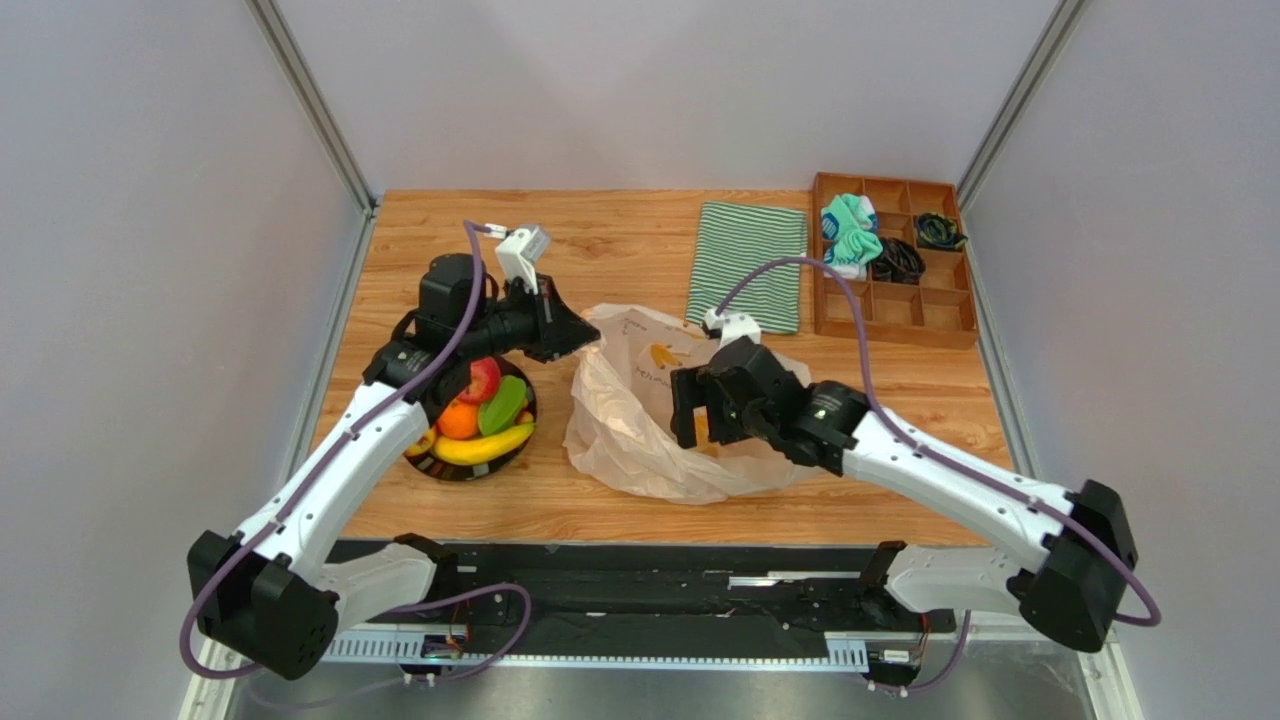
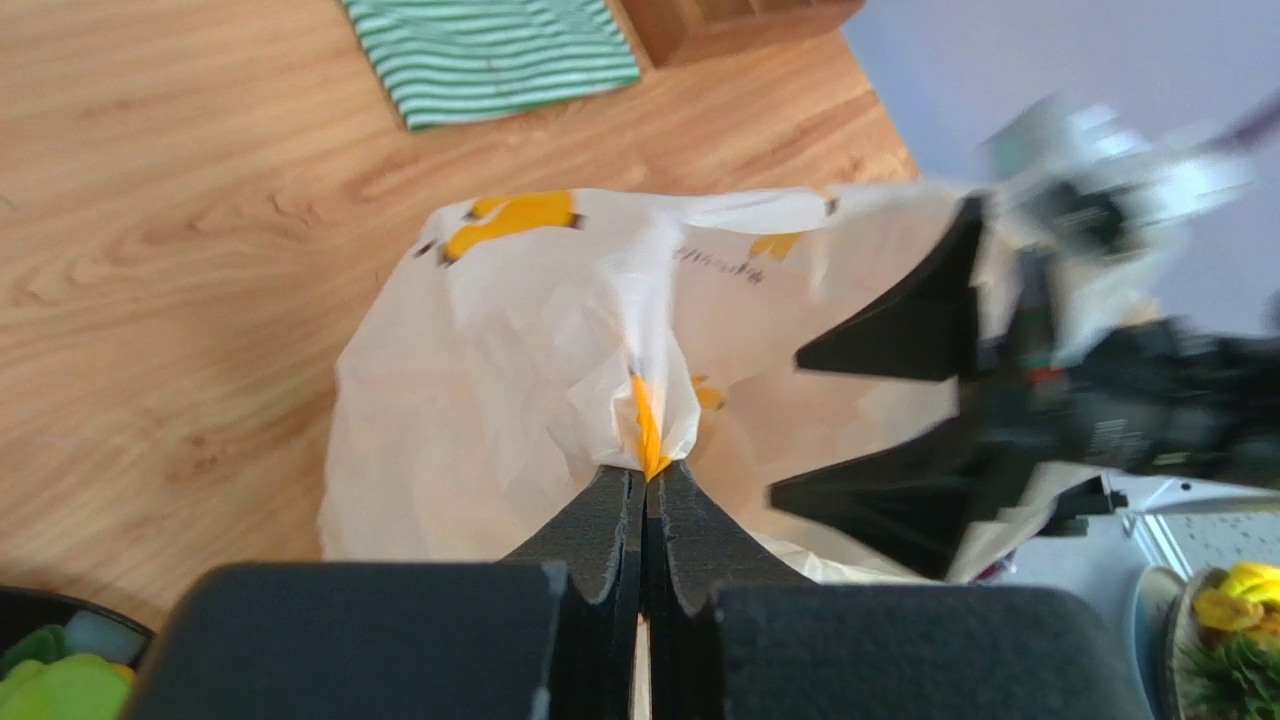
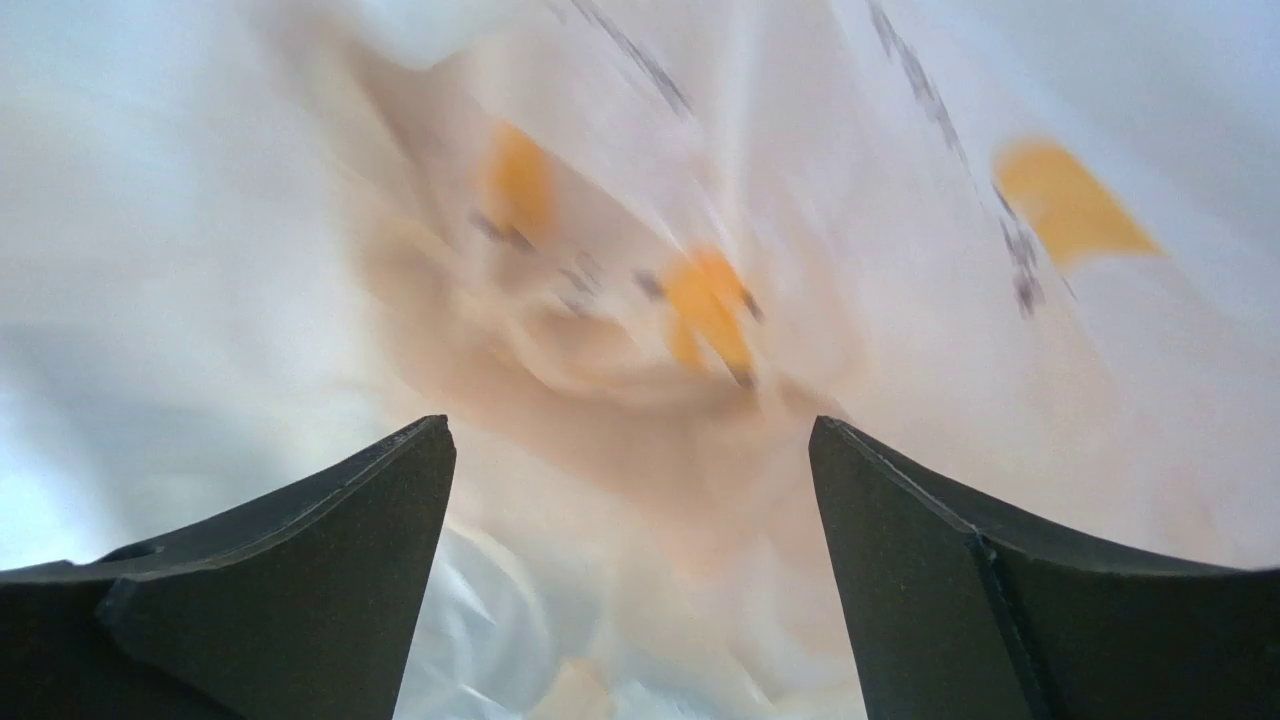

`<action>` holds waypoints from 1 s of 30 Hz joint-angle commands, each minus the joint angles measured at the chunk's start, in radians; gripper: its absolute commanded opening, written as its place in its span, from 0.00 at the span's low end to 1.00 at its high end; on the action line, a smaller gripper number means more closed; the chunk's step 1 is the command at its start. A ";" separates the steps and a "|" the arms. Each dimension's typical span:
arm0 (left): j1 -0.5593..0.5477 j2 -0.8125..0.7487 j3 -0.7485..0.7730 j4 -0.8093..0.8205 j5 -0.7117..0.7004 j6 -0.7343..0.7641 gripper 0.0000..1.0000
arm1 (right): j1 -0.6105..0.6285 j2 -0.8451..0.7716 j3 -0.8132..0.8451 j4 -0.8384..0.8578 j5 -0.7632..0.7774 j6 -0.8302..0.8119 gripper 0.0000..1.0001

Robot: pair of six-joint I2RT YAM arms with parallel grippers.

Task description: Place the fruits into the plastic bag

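Finds the fruits (image 1: 478, 413) in a dark bowl (image 1: 436, 470) on the bench (image 1: 631, 240), beside the plastic bag (image 1: 661, 435). Notes left jaws pinched shut on a bag fold, right jaws spread wide at the bag, holding nothing. Judges bagging not yet begun.

Wooden table (image 1: 631, 240): plastic bag (image 1: 631, 435), bowl (image 1: 463, 476), striped cloth (image 1: 747, 263), tray (image 1: 917, 309).

White arm links (image 1: 338, 458), black joints (image 1: 451, 293), purple cables (image 1: 476, 270), black wedge tool fingers (image 3: 286, 585).
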 commanded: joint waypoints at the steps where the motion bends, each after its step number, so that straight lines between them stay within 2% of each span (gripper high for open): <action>1: -0.003 0.030 -0.021 0.021 0.056 0.020 0.00 | 0.004 -0.148 0.090 0.071 -0.077 -0.080 0.91; 6: -0.006 0.081 -0.009 0.010 0.013 0.033 0.00 | 0.004 -0.305 0.056 0.166 -0.292 -0.100 0.90; 8: -0.006 0.098 -0.007 0.019 0.002 0.033 0.00 | 0.004 -0.353 0.038 0.183 -0.306 -0.097 0.90; 11: -0.006 0.104 -0.006 0.015 -0.019 0.042 0.00 | 0.004 -0.439 0.067 0.098 -0.194 -0.096 0.90; 12: -0.006 0.104 -0.004 0.010 -0.027 0.046 0.00 | 0.004 -0.470 0.091 -0.012 -0.054 -0.093 0.89; 15: -0.006 0.102 -0.003 0.000 -0.067 0.057 0.00 | 0.006 -0.516 0.176 -0.211 0.164 -0.077 0.88; 18: -0.006 0.113 0.006 -0.005 -0.085 0.062 0.00 | 0.004 -0.547 0.226 -0.332 0.299 -0.063 0.87; 24: -0.006 0.121 0.012 0.000 -0.090 0.057 0.00 | 0.004 -0.507 0.250 -0.501 0.429 -0.016 0.88; 30: -0.006 0.112 0.008 0.000 -0.098 0.062 0.00 | 0.000 -0.462 0.138 -0.461 0.461 -0.013 0.90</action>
